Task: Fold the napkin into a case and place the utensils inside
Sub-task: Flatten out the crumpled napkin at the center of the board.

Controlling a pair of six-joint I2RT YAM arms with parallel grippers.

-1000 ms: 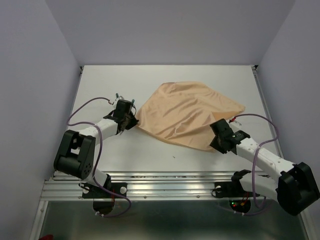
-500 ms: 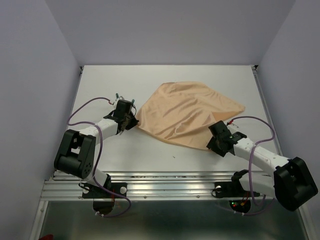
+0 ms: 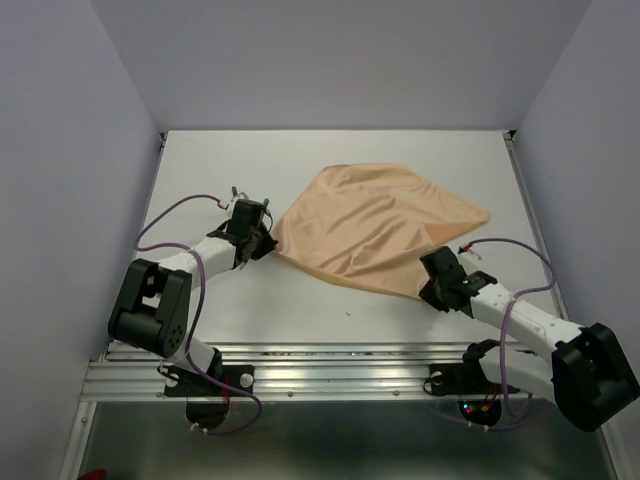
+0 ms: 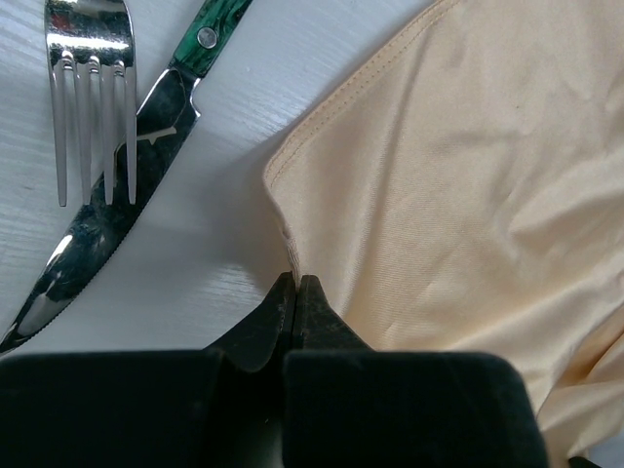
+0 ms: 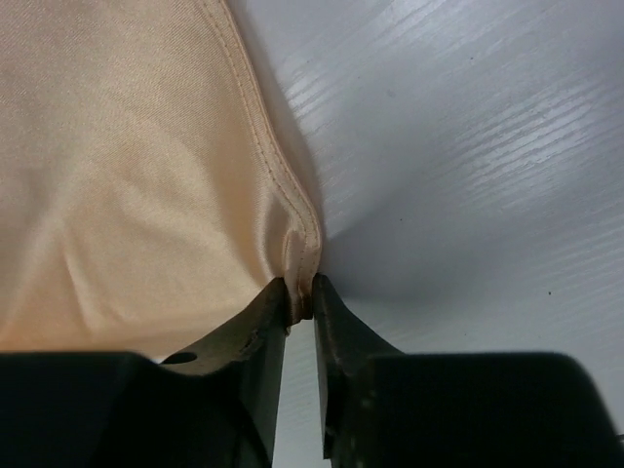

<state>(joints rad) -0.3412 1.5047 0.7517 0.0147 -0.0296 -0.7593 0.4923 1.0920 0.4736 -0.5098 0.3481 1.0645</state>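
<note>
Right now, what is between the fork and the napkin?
A green-handled knife lies between the fork and the napkin, in the left wrist view.

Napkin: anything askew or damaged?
No damage. The napkin lies rumpled and lopsided, not squared, held between the left gripper and the right gripper, each pinching a corner. The right-hand corner's hem is puckered where it is pinched.
</note>
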